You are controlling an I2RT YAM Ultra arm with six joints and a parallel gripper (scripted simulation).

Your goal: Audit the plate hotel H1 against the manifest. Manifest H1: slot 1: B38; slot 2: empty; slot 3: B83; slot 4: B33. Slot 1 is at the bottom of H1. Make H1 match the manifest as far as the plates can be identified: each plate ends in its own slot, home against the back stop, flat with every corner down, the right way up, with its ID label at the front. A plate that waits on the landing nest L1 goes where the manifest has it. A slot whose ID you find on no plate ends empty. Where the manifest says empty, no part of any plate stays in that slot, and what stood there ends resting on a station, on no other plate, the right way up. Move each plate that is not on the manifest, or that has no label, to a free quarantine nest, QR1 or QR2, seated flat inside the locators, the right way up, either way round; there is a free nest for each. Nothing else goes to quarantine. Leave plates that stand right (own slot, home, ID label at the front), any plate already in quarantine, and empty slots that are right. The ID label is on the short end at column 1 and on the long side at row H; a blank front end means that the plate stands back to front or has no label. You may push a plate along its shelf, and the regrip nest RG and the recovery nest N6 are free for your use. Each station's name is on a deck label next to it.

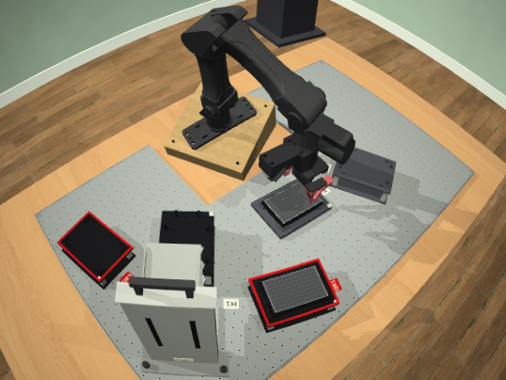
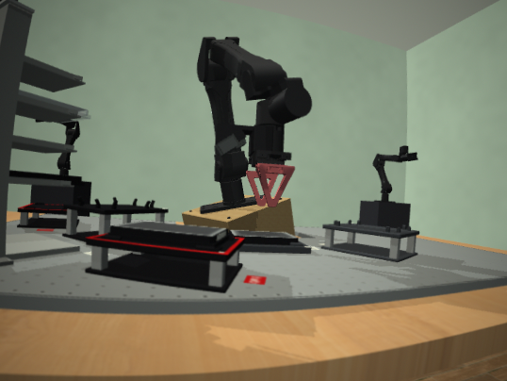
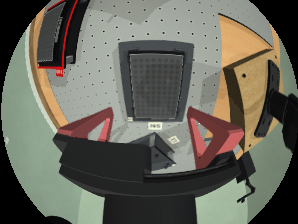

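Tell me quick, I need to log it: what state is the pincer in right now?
Pincer: open wide, holding nothing, raised above the plate on its low nest.

Light wooden counter bearing a grey perforated mat; brown plank floor; pale green walls with white skirting; dark pedestal far behind.
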